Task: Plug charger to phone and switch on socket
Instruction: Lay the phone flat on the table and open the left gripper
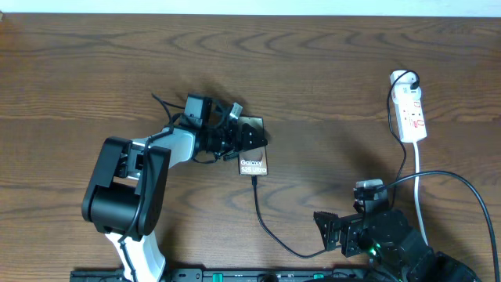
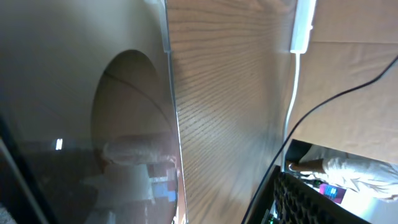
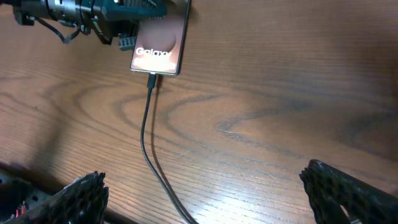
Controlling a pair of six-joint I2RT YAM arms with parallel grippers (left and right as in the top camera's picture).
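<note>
Just below the centre of the frame, the charger [image 3: 143, 134] is plugged into the phone [image 3: 158, 53]. The left tool [image 1: 243, 137] is over the phone; I cannot tell its grip. The right tool [image 3: 205, 190] is released and empty.

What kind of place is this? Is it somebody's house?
Probably a robot workshop or lab, not a house: robot arms stand at a wooden table, with a phone, its charger and a white socket laid out.

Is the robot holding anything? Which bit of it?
The right gripper is open and empty. The left gripper sits at the phone's top end, but whether it is gripping the phone cannot be told.
</note>
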